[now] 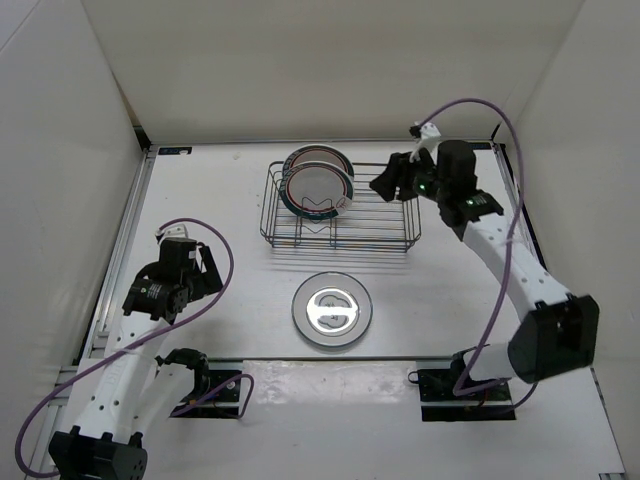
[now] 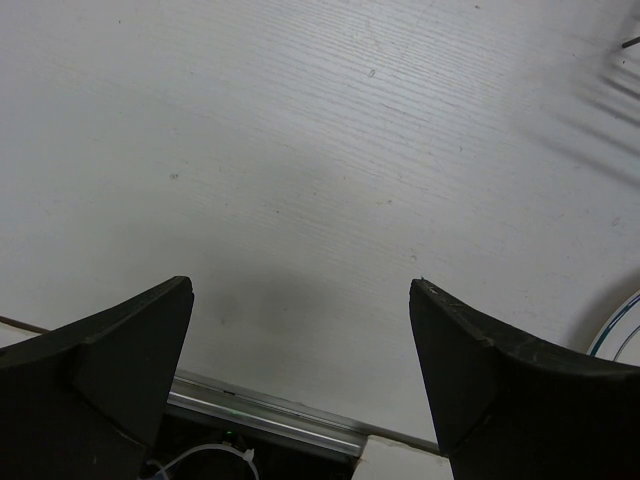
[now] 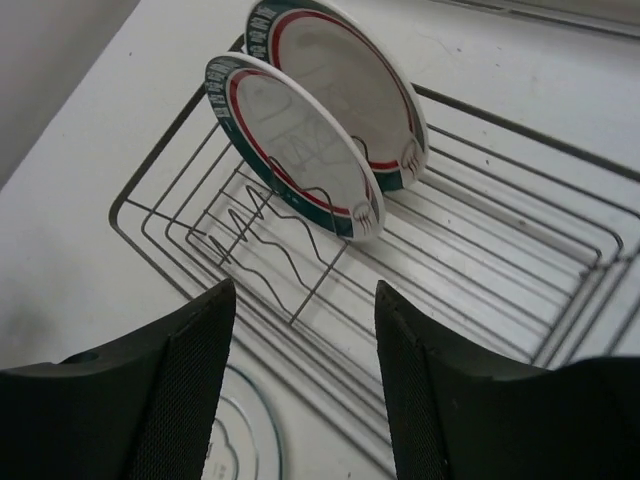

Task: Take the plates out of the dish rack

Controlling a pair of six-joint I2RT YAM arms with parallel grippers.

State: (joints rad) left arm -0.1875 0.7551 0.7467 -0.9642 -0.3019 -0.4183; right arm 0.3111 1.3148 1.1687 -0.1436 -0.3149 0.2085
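The dish rack (image 1: 340, 243) stands at the table's back centre. Two plates with red and teal rim rings stand upright in its left end, one in front (image 1: 316, 190) and one behind (image 1: 318, 155). A plate with a grey rim (image 1: 332, 309) lies flat on the table in front of the rack. My right gripper (image 1: 390, 183) hovers over the rack's right end, open and holding nothing. In the right wrist view it (image 3: 305, 290) faces the front plate (image 3: 290, 140), the back plate (image 3: 350, 70) and the rack's wires (image 3: 480, 260). My left gripper (image 1: 200, 270) is wide open over bare table at the left.
The left wrist view shows my left gripper (image 2: 300, 285) above white tabletop, a metal rail (image 2: 270, 415) along the near edge, and the flat plate's edge (image 2: 625, 325) at far right. White walls enclose the table on three sides. Purple cables loop from both arms.
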